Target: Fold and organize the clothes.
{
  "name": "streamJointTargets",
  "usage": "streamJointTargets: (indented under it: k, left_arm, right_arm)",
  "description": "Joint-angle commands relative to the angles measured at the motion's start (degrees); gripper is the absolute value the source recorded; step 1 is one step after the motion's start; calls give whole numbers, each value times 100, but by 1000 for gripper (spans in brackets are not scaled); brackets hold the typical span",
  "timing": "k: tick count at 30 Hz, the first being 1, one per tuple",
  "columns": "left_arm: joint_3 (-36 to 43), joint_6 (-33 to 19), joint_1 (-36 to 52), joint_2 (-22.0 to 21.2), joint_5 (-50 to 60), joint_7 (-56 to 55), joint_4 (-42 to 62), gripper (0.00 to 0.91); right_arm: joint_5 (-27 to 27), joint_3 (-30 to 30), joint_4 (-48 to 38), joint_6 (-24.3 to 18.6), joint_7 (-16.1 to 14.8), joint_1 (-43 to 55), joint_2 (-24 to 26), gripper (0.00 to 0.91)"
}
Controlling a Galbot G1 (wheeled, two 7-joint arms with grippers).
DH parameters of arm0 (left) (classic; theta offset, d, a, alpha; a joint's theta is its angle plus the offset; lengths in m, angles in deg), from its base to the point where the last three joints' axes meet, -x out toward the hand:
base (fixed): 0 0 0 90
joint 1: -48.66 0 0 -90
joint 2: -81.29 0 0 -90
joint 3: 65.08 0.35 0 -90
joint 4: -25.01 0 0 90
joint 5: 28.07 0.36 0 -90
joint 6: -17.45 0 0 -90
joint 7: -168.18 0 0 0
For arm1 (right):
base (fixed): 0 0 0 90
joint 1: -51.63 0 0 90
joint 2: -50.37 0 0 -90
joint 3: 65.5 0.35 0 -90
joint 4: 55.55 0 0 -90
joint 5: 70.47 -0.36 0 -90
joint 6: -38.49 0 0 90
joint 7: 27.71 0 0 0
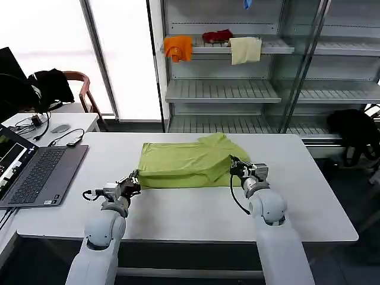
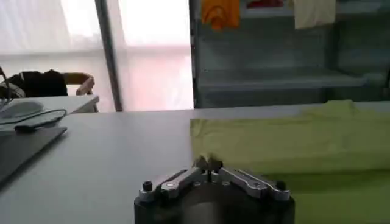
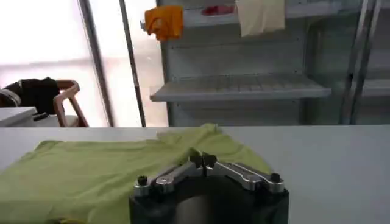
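Left pincer [image 1: 134,179] and right pincer [image 1: 233,164] both closed, pinching T-shirt [image 1: 184,163] edges on table [image 1: 320,202].

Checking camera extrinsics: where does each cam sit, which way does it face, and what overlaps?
Head: high on the robot, looking forward and down at the white table; both arms show, left gripper and right gripper shut at the T-shirt.
Left wrist: low over the table, facing the shelves; closed fingers show.
Right wrist: likewise; closed fingers show.
Shared: T-shirt, orange cloth.
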Motion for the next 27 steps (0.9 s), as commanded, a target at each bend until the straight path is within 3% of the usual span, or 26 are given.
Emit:
streamJointTargets:
  k: [1, 8, 14, 20, 27]
  left_arm:
    - [24, -141, 109, 40, 205, 57, 212, 907]
    - [-73, -169, 138, 121, 141, 71, -3, 907]
    - [-142, -163, -67, 202, 58, 96, -208, 907]
    - [-146, -119, -294, 203, 47, 129, -195, 907]
    - [-66, -47, -428, 201, 183, 155, -119, 907]
  right_arm:
    - [61, 25, -278, -23, 76, 130, -89, 907]
    - [220, 135, -520, -126, 158, 315, -33, 907]
    - [116, 291, -393, -93, 119, 286, 302, 907]
    - [-94, 355, 566, 8, -171, -597, 797, 907]
    - [-223, 634, 971, 1, -243, -1387, 1030, 907]
